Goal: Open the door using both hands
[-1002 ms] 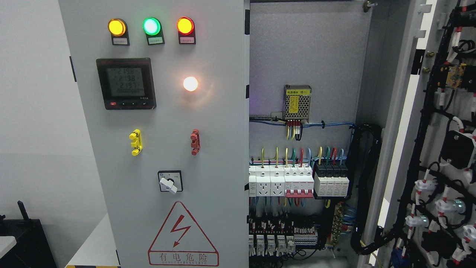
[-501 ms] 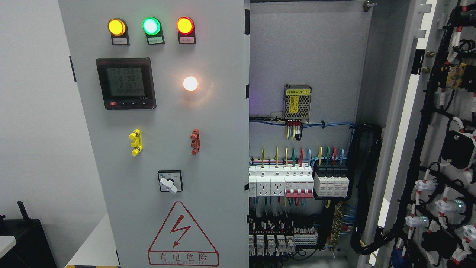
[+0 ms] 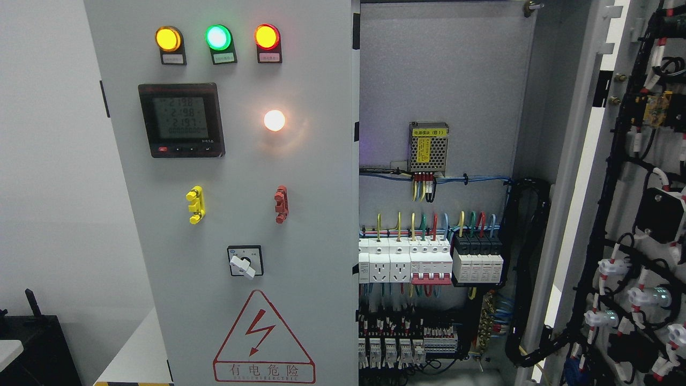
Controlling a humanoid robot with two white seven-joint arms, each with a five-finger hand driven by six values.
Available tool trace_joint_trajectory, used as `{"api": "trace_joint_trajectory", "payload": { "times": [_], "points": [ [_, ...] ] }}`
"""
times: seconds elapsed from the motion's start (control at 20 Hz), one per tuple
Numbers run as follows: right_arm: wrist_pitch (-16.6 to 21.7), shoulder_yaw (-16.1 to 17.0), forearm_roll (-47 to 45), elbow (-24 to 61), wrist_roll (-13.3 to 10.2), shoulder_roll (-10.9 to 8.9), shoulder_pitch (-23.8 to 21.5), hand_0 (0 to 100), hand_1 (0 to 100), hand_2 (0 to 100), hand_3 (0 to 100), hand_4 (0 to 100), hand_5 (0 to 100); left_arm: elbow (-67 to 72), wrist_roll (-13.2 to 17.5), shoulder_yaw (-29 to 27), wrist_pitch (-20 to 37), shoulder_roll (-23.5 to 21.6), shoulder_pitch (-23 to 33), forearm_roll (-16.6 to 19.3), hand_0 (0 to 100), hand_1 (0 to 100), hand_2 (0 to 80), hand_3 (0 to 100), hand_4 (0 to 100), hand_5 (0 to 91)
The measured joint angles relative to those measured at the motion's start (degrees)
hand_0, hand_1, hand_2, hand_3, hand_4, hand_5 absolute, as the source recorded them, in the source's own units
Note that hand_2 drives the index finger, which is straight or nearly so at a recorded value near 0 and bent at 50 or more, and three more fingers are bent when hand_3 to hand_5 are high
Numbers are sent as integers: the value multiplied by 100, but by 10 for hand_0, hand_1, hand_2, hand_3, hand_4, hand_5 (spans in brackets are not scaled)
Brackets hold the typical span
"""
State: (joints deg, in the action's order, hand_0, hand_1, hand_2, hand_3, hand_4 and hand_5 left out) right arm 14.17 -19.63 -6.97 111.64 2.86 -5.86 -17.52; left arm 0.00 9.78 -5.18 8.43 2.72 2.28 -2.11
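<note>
Grey steel: we face an electrical cabinet with two doors, no robot hand or arm anywhere in view, so we cannot tell how open the hands are or whether they hold anything.
Left door (image 3: 300, 161): closed, flat to us, filling the left and middle of the view.
Right door (image 3: 638, 214): swung wide open at the far right, its inner face toward us, strung with black cable looms and white lamp backs.
Indicator lamps: we count three in a row at the top of the left door, amber (image 3: 168, 38), green (image 3: 218, 37) and red (image 3: 267, 36), all lit; one white lamp (image 3: 274, 120) glows below them.
Meter (image 3: 181, 120): one, black-framed, its display showing rows of digits.
Handles: two small ones, a yellow (image 3: 195, 205) and a red (image 3: 281, 204), side by side mid-door.
Rotary switch (image 3: 244, 261): one, white knob on a black plate, under the handles.
Warning triangle (image 3: 262, 338): one, red outline with lightning bolt, at the bottom of the door.
Interior (image 3: 439, 96): grey back panel exposed; one perforated power supply (image 3: 428, 148) with a yellow label; a row of white breakers and sockets (image 3: 407, 262) below it, fed by coloured wires; smaller terminals lower down.
</note>
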Motion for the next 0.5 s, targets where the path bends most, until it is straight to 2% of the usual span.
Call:
{"api": "trace_joint_trajectory", "payload": {
  "times": [0.35,0.5],
  "points": [
    [-116,-8,-5,30,9,106,633,0,0,0,0,0,0,0,5,0,0,0,0,0,0,0,0,0,33,0],
    [-308,-15,-13,-3,12,138,891,0,0,0,0,0,0,0,5,-1,0,0,0,0,0,0,0,0,33,0]
  ]
}}
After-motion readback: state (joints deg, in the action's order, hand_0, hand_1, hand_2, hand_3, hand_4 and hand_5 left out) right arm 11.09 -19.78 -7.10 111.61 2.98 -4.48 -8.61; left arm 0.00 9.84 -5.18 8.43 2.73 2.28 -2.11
